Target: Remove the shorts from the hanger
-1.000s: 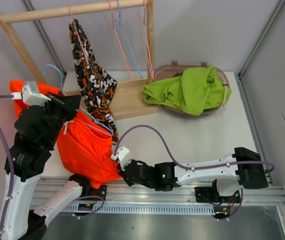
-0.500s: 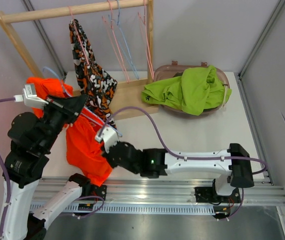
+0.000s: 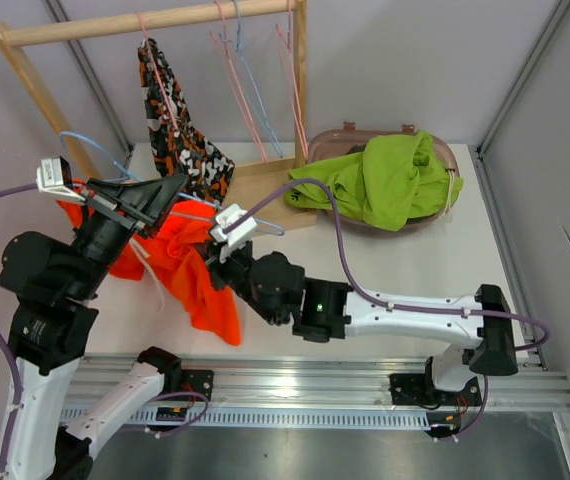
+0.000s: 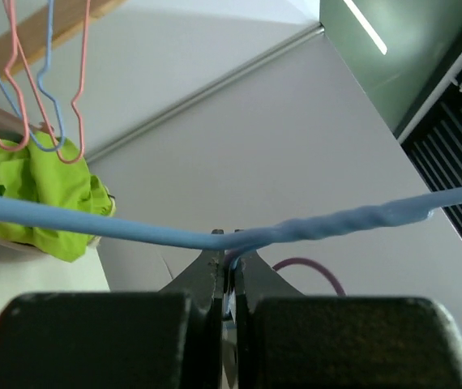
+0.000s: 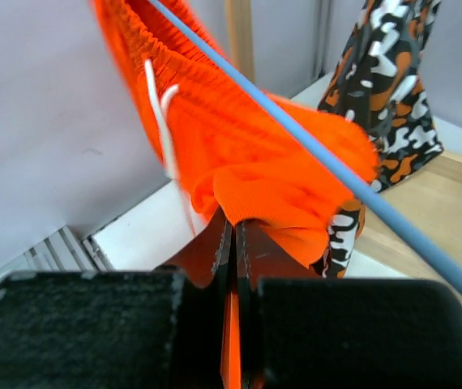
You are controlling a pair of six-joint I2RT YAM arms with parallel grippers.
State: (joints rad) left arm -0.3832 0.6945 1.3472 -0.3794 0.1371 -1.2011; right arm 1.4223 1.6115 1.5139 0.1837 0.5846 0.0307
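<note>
Left pincer [image 4: 229, 263] is clamped on the blue hanger [image 4: 93, 228], bracing it above the desk [image 3: 365, 270]. Right pincer [image 5: 233, 235] is clenched on the orange shorts [image 5: 271, 174], which are draped over the hanger wire, evidently to pull them free.

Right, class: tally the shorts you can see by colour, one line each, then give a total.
orange shorts: 1
camouflage shorts: 1
lime green shorts: 1
Total: 3
</note>
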